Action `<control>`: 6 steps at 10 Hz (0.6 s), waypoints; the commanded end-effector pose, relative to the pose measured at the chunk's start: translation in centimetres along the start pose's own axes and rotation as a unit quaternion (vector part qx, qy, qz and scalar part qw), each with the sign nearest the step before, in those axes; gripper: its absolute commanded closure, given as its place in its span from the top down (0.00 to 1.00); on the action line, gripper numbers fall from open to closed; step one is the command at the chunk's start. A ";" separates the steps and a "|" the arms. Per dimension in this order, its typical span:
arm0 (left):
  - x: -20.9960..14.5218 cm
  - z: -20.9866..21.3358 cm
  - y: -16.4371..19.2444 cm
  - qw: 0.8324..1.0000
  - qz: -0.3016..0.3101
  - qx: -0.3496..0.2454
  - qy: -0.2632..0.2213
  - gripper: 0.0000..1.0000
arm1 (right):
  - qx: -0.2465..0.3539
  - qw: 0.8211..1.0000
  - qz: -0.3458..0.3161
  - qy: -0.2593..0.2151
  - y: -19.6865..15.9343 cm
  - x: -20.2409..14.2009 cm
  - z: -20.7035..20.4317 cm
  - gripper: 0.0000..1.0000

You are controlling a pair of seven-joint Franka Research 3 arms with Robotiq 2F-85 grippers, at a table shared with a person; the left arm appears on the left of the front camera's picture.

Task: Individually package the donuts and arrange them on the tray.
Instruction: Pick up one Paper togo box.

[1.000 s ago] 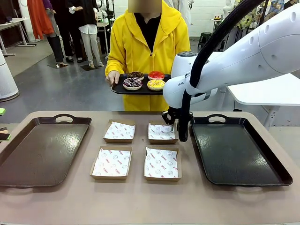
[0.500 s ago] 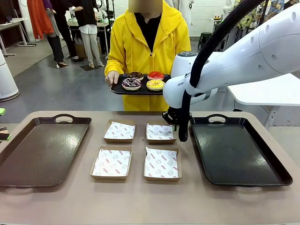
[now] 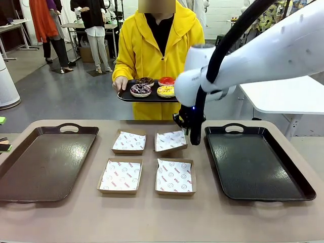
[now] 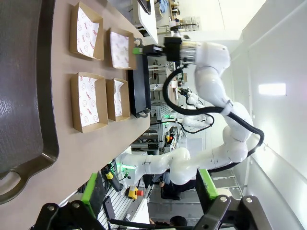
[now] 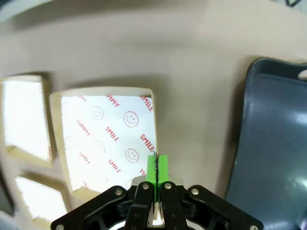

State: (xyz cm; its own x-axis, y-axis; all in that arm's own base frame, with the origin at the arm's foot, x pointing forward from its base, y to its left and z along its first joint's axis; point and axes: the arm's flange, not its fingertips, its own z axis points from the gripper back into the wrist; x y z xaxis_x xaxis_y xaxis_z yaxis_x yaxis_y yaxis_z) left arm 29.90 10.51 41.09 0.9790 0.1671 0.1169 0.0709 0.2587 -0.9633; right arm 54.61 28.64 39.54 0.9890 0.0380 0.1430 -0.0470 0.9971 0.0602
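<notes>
The right claw (image 5: 156,162) has its green pads pressed together on the right-hand edge of a paper-lined box (image 5: 103,129). That side is raised off the table (image 3: 152,217), so the box sits tilted. Just right of the box lies a big dark tray (image 3: 255,167). Just left of the box sits a second box (image 3: 128,141). Nearer the robot than the box are a third box (image 3: 174,175) and a fourth box (image 3: 120,175).

Beyond the box, past the table's far edge, a person's hand (image 3: 120,83) holds a small black tray (image 3: 126,97). It carries the purple donut (image 3: 140,89), brown donut (image 3: 146,80), red donut (image 3: 166,81) and yellow donut (image 3: 165,91).

Far left of the box lies another big tray (image 3: 45,162). The left claw (image 4: 149,179), well apart from the box, has its fingers spread wide with nothing between them.
</notes>
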 end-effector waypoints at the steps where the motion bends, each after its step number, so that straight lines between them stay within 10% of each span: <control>1: 0.2 0.1 -0.2 1.000 0.002 -0.006 -0.008 1.00 | 0.029 0.999 0.023 0.002 -0.1 -0.1 6.2 0.00; 6: 0.2 0.1 -0.2 1.000 0.002 -0.006 -0.008 1.00 | 0.018 0.999 0.004 -0.027 0.3 2.4 15.3 0.00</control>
State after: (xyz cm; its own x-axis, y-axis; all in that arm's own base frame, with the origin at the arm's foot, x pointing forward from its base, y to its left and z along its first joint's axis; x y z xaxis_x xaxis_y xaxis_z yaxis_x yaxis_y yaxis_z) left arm 29.90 10.51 41.09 0.9790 0.1670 0.1170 0.0709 0.2588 -0.9633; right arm 53.32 27.85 55.39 0.9744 0.0698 0.2136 -0.0913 0.9915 0.0925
